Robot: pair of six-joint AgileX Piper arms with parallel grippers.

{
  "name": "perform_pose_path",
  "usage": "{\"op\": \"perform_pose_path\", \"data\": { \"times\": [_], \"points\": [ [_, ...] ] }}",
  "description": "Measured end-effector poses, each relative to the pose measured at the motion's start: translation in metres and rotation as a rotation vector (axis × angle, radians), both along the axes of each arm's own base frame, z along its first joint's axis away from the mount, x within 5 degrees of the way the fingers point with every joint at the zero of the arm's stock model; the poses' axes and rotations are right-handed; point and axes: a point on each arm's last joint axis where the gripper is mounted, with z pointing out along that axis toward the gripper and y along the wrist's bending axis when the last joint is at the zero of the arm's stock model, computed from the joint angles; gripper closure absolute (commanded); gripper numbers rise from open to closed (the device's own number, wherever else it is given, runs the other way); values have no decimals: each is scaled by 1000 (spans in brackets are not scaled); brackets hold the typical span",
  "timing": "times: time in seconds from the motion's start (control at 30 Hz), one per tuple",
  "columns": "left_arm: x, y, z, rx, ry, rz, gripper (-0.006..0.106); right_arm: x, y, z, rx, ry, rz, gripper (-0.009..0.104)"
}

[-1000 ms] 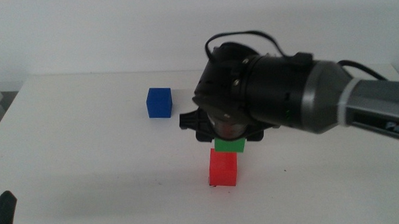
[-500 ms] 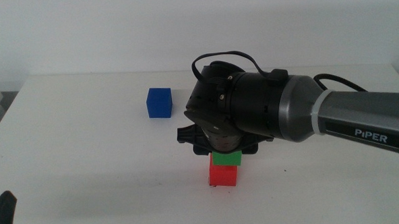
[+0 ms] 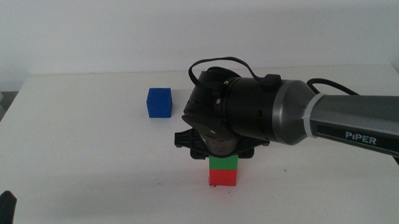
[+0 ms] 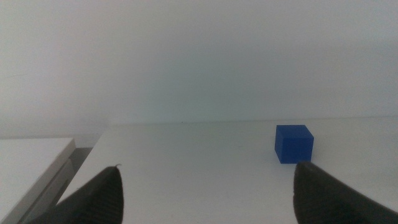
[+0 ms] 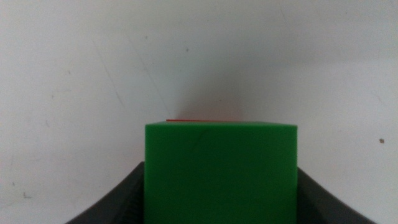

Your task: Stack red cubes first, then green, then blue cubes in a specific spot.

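Green cube (image 3: 224, 162) on one red cube (image 3: 223, 178), pinched by right end effector (image 3: 218, 152); one blue cube (image 3: 158, 102) apart.

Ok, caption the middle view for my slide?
Right gripper sets the green cube on the red cube; blue cube waits behind.

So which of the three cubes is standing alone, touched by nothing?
The blue cube, alone on the table. The green cube sits on the red cube, gripped by the right gripper.
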Motion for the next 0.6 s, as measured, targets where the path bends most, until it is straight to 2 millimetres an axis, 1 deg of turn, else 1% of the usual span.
{"op": "perform_pose_path", "data": {
  "times": [0.07, 0.1, 0.13, 0.17, 0.23, 0.3, 0.33, 0.43, 0.5, 0.53, 0.6],
  "points": [
    [0, 0, 0, 0, 0, 0, 7, 0, 0, 0, 0, -1, 3, 93],
    [0, 0, 0, 0, 0, 0, 7, 0, 0, -1, -1, 1, 3, 90],
    [0, 0, 0, 0, 0, 0, 7, 0, 0, -2, -3, 2, 3, 53],
    [0, 0, 0, 0, 0, 0, 7, 0, 1, -3, -4, 3, 3, 35],
    [0, 0, 0, 0, 0, 0, 7, 1, 1, -3, -4, 3, 3, 17],
    [0, 0, 0, 0, 0, 0, 7, 1, 1, -3, -5, 4, 6, 4],
    [0, 0, 0, 0, 0, 0, 7, 1, 1, -3, -8, 4, 11, 2],
    [0, 0, 0, 0, 0, 0, 7, 0, 1, -2, -10, 3, 20, 2],
    [0, 0, 0, 0, 0, 0, 7, -2, 0, 5, 0, -8, 31, 2],
    [0, 0, 0, 0, 0, 0, 7, -5, 1, 14, 10, -26, 42, 2],
    [0, 0, 0, 0, 0, 0, 7, -15, 1, 38, 37, -77, 78, 2]
  ]
}}
